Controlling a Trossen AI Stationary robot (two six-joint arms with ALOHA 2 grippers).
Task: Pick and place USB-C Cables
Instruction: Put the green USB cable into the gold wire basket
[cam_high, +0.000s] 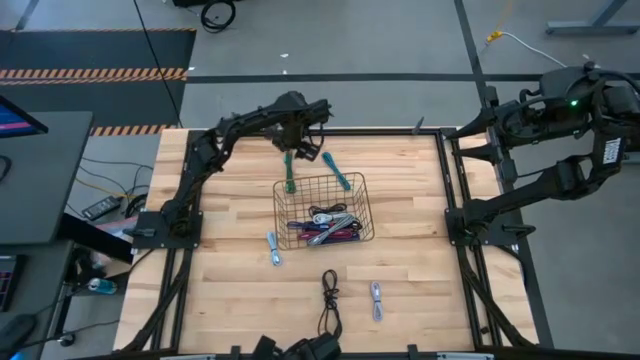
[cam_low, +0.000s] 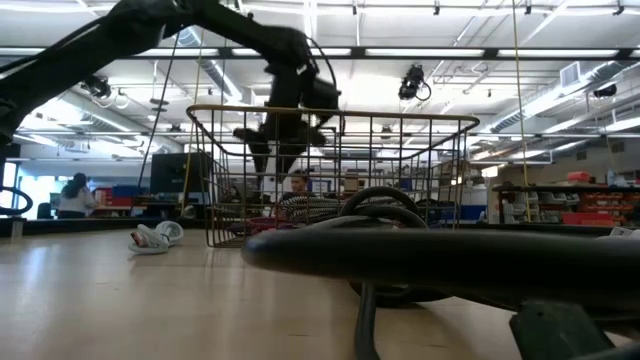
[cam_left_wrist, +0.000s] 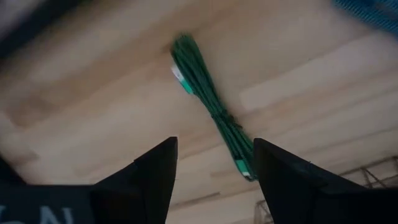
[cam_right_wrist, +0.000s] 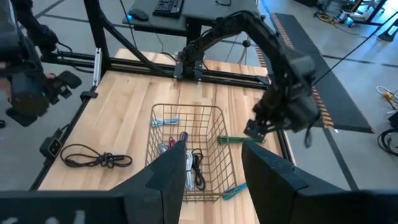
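The left end effector (cam_high: 300, 150) is hanging over the far part of the counter (cam_high: 420, 290), just past the far rim of the wire basket (cam_high: 322, 211). Its two fingers (cam_left_wrist: 155, 171) are partly open and are holding nothing. Right under it, the green cable (cam_left_wrist: 211, 109) is lying flat on the wood, with one end touching the basket's far rim.

This green cable looks light and soft. It is a long, thin bundle, tied tight near its middle. That tied spot looks like the best place to pinch, because the loops there are staying together. A grab at a loose end could let the bundle slip or come undone.

A teal cable (cam_high: 337, 172) is lying beside it, at the basket's far right corner. Inside the basket, black, purple and pink cables (cam_high: 325, 228) are sitting in a pile. A pale cable (cam_high: 273, 248) is resting near the basket's near left corner. A black cable (cam_high: 329, 292) and another pale cable (cam_high: 376, 298) are lying toward the near edge of the counter.

The right end effector (cam_right_wrist: 214, 168) is waiting off the right edge of the counter, with its fingers apart and empty.
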